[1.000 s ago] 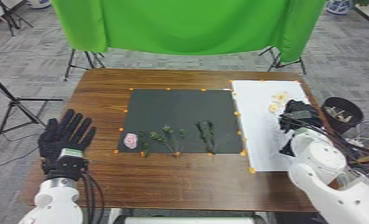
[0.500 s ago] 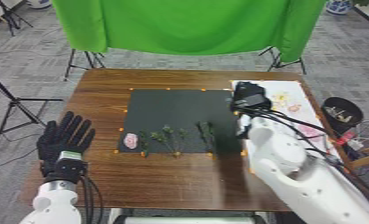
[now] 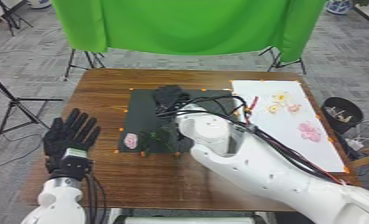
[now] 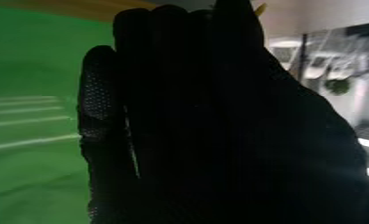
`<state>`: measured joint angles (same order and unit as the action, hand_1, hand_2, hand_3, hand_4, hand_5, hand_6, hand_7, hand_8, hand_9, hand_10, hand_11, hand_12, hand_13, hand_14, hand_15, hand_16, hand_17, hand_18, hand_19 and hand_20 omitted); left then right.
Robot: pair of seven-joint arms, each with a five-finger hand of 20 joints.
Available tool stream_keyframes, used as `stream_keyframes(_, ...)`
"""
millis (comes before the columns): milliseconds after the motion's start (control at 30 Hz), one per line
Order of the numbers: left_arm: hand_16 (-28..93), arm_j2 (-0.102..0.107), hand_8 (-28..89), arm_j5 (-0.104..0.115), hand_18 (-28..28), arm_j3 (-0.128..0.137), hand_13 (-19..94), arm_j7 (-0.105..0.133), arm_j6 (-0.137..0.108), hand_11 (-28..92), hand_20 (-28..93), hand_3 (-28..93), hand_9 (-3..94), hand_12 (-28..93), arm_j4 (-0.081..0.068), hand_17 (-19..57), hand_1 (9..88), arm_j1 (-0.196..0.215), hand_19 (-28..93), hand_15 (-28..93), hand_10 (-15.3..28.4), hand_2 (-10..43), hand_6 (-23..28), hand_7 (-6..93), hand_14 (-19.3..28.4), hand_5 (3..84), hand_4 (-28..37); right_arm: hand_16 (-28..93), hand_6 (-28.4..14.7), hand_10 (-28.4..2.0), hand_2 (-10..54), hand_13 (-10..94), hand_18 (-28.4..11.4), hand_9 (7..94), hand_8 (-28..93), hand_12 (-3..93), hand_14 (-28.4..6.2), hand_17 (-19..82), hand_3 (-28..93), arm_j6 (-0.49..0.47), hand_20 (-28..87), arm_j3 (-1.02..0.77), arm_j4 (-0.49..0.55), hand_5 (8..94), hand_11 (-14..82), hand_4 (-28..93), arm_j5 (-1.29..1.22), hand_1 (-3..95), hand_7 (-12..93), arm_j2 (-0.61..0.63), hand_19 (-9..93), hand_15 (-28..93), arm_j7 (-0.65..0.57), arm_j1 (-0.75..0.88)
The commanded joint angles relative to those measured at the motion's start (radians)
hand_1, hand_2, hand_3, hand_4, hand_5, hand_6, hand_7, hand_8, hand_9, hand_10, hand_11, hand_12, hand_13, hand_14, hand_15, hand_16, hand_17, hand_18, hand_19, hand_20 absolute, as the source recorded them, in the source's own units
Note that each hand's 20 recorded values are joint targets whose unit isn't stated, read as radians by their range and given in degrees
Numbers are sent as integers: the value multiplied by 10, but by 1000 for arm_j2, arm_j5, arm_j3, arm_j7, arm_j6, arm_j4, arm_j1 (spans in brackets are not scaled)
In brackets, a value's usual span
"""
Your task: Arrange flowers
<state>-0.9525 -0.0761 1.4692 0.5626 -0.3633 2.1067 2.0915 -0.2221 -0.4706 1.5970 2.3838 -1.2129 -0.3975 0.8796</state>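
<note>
In the head view my right hand (image 3: pixel 170 96) is over the back left part of the dark mat (image 3: pixel 140 112), its fingers curled. The same hand (image 4: pixel 194 125) stands upright in the right wrist view, the fingers close together. My left hand (image 3: pixel 71 132) lies open at the table's left side. A pink flower (image 3: pixel 131 140) rests on the mat's front left corner, beside green stems (image 3: pixel 163 141) partly hidden by my right arm. On the white sheet (image 3: pixel 274 157) are yellow-orange flowers (image 3: pixel 278 102) and a larger pink flower (image 3: pixel 309 131).
Small orange markers edge the mat and sheet on the brown table (image 3: pixel 136 185). A dark bin (image 3: pixel 342 111) stands off the right edge. Behind the table hangs a green cloth (image 3: pixel 194 27). My right arm, with its cables, crosses the table's right half.
My right hand has swung left from the white sheet to above the dark mat, uncovering the pink flower on the sheet. My left hand has barely shifted.
</note>
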Motion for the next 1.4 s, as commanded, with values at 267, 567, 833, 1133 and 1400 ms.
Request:
stream_keyframes(267, -87, 46, -86, -3, 142, -32, 244, -8, -9, 264, 78, 732, 323, 109, -11, -58, 260, -71, 366, 425, 155, 164, 103, 155, 170, 399, -283, 328, 0, -115, -95, 688, -202, 874, 15, 329, -79, 281, 730, -36, 304, 101, -111, 795, 62, -283, 116, 601, 201, -125, 724, 186, -23, -39)
stream_keyframes(567, -87, 43, -84, -1, 142, -33, 243, -17, -10, 263, 80, 733, 324, 111, -15, -59, 258, -72, 366, 426, 155, 165, 104, 154, 170, 403, -283, 327, 0, -113, -95, 686, -203, 868, 12, 329, -81, 281, 729, -41, 304, 107, -132, 788, 59, -283, 205, 601, 199, -140, 726, 187, 9, -11)
stream_keyframes(833, -86, 44, -84, 2, 143, -22, 244, -13, -11, 261, 82, 731, 324, 111, -12, -60, 259, -59, 369, 425, 155, 166, 104, 154, 170, 404, -283, 318, -4, -112, -95, 676, -205, 843, 2, 317, -84, 276, 735, -46, 302, 126, -109, 756, 49, -283, 250, 598, 195, -124, 727, 191, 32, -4)
stream_keyframes(1133, -86, 43, -84, 3, 143, -26, 245, -13, -15, 264, 81, 732, 330, 112, -14, -60, 259, -64, 372, 427, 156, 166, 104, 152, 170, 411, -283, 297, -10, -111, -95, 665, -210, 815, -15, 296, -91, 271, 739, -33, 298, 124, -116, 712, 58, -283, 250, 582, 174, -132, 727, 207, 2, -17)
stream_keyframes(1400, -85, 39, -83, 11, 143, -23, 245, -9, -17, 265, 81, 732, 329, 113, -12, -60, 258, -60, 372, 429, 157, 166, 105, 154, 171, 413, -283, 270, -14, -115, -95, 659, -214, 792, -37, 270, -99, 271, 754, -51, 296, 111, -112, 689, 79, -283, 240, 563, 163, -132, 732, 228, -10, -8)
